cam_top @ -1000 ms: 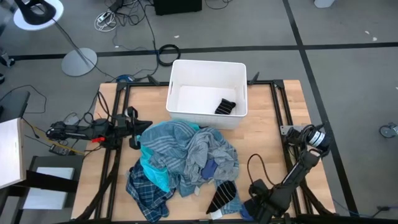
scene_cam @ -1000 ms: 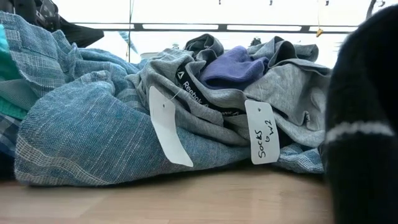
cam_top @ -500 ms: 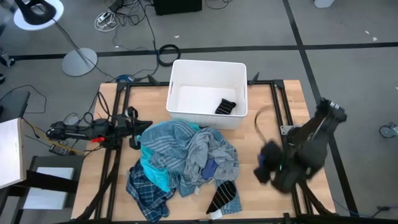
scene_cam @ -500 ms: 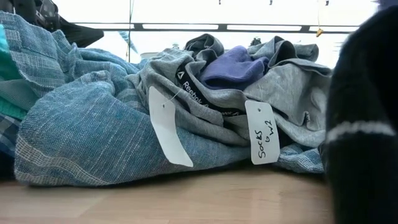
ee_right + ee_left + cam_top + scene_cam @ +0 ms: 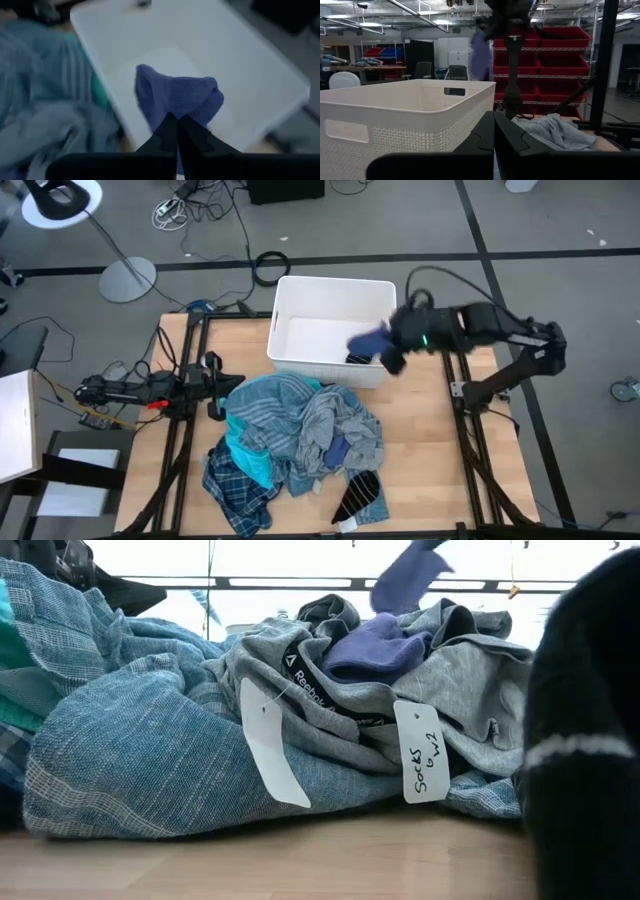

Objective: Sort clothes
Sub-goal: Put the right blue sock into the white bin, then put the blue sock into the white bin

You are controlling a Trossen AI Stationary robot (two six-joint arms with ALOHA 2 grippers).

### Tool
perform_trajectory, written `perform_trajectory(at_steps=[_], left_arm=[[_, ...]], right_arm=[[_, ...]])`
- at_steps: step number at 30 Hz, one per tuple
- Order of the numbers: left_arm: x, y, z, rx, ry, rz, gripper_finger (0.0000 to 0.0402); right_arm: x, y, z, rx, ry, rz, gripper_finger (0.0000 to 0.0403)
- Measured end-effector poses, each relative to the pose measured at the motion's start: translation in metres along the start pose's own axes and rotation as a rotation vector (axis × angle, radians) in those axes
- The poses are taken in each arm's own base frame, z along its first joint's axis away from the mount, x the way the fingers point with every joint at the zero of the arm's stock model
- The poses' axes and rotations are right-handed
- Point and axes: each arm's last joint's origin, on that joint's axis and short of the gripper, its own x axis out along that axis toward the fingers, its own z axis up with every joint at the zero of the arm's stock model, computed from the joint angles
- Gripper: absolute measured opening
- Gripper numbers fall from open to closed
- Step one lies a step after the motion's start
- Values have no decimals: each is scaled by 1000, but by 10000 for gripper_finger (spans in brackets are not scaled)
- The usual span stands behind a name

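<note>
Item: small blue item point(image 5: 179, 102), a soft knit piece, pinched in the closed fingers of the right gripper point(image 5: 392, 348) and hanging down from them. Position: above the near right part of the white bin point(image 5: 300, 290), over the bin's open inside, close to its right wall; one black striped sock point(image 5: 363, 351) already lies on the bin floor just below. Governing relation: the bin's floor lies straight beneath the hanging cloth, so a release looks to need little or no further travel, only that the cloth clear the rim. The heap of clothes point(image 5: 300, 430) rests on the table point(image 5: 430, 430) in front of the bin. Left gripper point(image 5: 212, 385): closed on nothing, parked at the heap's left edge, farther from the held piece.
</note>
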Motion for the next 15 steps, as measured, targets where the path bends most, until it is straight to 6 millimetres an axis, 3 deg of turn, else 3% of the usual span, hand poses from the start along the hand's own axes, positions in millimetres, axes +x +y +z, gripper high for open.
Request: perform_trajectory(at_steps=[5, 10, 15], left_arm=[[0, 0, 0, 0, 0, 0, 6], [0, 0, 0, 0, -1, 1, 6], [0, 0, 0, 0, 0, 2, 6]], right_arm=[[33, -16, 30, -17, -92, 76, 32], [69, -26, 39, -11, -37, 122, 84], [74, -29, 37, -3, 4, 174, 141]])
